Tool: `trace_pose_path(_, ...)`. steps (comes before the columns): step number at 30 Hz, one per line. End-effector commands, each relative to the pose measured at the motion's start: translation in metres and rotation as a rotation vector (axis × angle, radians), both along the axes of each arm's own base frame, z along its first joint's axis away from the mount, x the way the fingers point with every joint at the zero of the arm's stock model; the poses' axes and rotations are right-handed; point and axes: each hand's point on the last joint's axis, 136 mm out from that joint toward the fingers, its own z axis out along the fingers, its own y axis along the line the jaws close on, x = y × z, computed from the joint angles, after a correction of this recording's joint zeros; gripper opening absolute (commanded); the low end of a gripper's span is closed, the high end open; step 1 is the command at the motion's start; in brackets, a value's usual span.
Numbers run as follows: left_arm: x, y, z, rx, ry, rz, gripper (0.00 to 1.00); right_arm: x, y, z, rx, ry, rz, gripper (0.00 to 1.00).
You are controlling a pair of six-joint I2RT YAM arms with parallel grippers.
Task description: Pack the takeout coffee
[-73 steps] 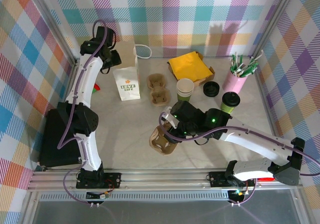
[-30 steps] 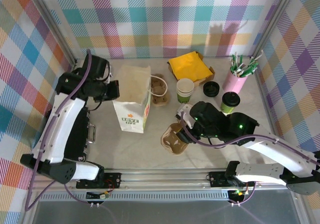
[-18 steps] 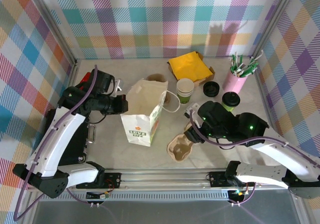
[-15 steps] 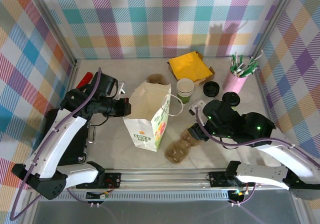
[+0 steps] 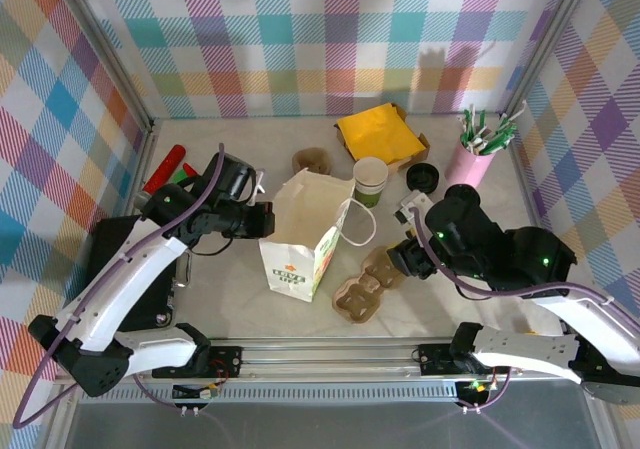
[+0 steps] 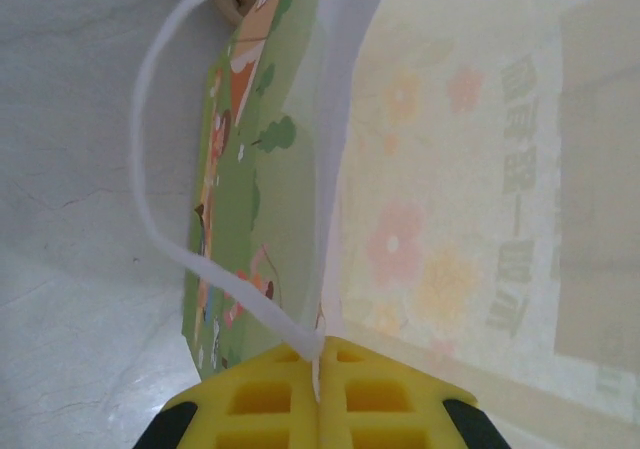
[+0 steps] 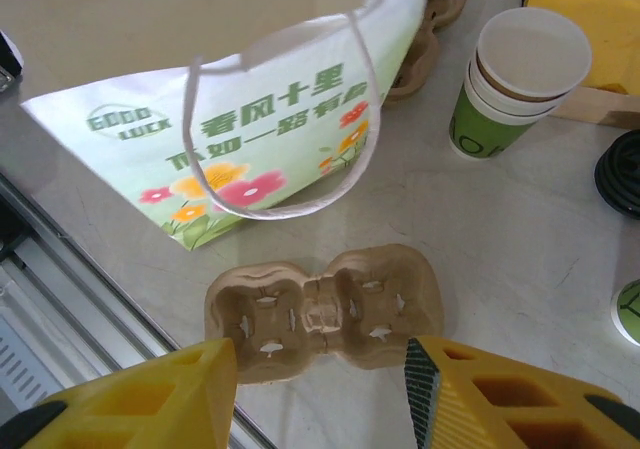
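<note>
The white paper bag (image 5: 300,231) stands open near the table's middle; its flowered side (image 7: 250,119) faces the right wrist camera. My left gripper (image 5: 262,217) is shut on the bag's rim by a handle, its pads (image 6: 320,354) pinching the paper. My right gripper (image 7: 320,361) hangs open well above a brown pulp cup carrier (image 7: 325,309) that lies flat on the table (image 5: 365,284). In the top view, my right arm hides the takeout coffee. A green-and-cream sliver (image 7: 628,314) at the right wrist view's edge may be it.
A lidless cream-and-green cup (image 5: 370,179) stands behind the bag, beside a loose black lid (image 5: 422,177). Yellow napkins (image 5: 378,134) and a pink straw holder (image 5: 470,159) are at the back right. A second carrier (image 5: 312,159) sits behind the bag. A black box (image 5: 110,259) is left.
My left gripper has dragged the bag rightward and nearer. My right arm has swung right and back; the carrier now lies flat on the table beneath it.
</note>
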Motion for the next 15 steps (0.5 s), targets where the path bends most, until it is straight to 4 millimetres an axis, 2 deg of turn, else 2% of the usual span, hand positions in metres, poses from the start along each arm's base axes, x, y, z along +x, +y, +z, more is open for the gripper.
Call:
trace_pose_path(1, 0.007, -0.003, 0.005, -0.001, -0.034, 0.024, 0.00, -0.002, 0.001, 0.005, 0.033, 0.005, 0.003, 0.50)
trace_pose_path(5, 0.012, 0.005, -0.002, 0.054, -0.034, 0.054, 0.00, 0.000, 0.005, -0.001, 0.023, 0.015, 0.000, 0.50)
trace_pose_path(7, 0.015, 0.013, -0.005, 0.098, -0.039, 0.086, 0.00, 0.001, 0.008, -0.011, 0.007, 0.033, 0.000, 0.50)
trace_pose_path(10, 0.018, 0.022, -0.007, 0.135, -0.048, 0.117, 0.00, -0.001, 0.014, -0.035, -0.015, 0.091, 0.001, 0.52)
trace_pose_path(15, 0.019, 0.035, -0.013, 0.170, -0.030, 0.149, 0.00, -0.001, 0.031, -0.094, -0.093, 0.187, 0.021, 0.57)
